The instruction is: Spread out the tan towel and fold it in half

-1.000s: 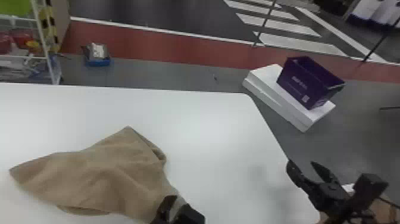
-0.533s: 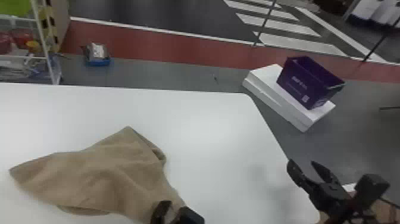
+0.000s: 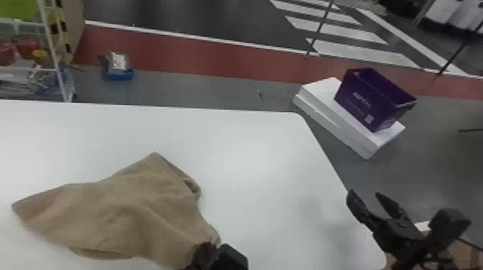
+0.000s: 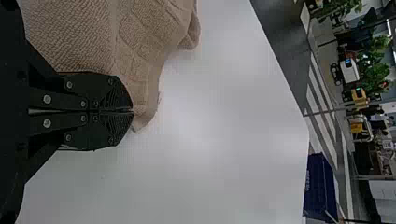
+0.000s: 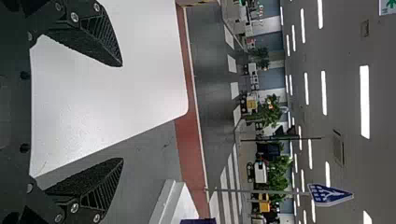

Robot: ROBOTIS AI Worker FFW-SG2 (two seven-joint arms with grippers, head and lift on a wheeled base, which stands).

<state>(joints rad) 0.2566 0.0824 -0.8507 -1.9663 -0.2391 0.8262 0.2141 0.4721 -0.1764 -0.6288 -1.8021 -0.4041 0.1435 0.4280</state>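
The tan towel lies rumpled on the left part of the white table, one side folded over near its upper right corner. At its near right corner is my left gripper. In the left wrist view, the left gripper is shut on that corner of the towel, the fabric spreading out beside and beyond the fingertips. My right gripper waits at the table's right edge, away from the towel; in the right wrist view the right gripper is open with nothing between its fingers.
The white table has its rounded far right corner near the middle of the head view. Beyond it, a purple bin rests on white slabs on the floor. A wire shelf stands at the far left.
The left gripper's fingers were apart at the towel's near right corner and have come together there, with that edge of the cloth shifting slightly. The right gripper has kept still.
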